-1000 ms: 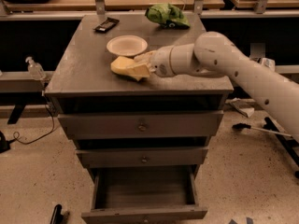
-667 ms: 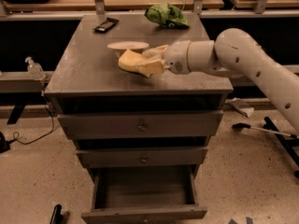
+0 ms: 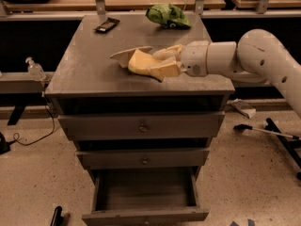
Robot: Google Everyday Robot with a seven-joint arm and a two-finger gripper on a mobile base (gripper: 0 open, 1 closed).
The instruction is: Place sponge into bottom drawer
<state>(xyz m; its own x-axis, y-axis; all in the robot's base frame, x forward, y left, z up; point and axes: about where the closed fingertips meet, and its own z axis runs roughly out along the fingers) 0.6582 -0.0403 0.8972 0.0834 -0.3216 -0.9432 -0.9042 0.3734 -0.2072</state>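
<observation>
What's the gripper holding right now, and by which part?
The gripper holds the sponge by the end nearest its wrist, over the cabinet top.

On the desk, a green cloth lump is set at the back right and a flat black object at the back left. A cream bowl is seen just beside the gripper, near the desk's middle. A clear bottle is stood on a ledge at the left.

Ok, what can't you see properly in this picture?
Camera view:
- Bowl: mostly hidden behind the sponge, which the end effector holds above the cabinet top.
- Bottom drawer: its front is cut off by the bottom edge.
- Flat black thing at the back corner: too blurry to name.
</observation>
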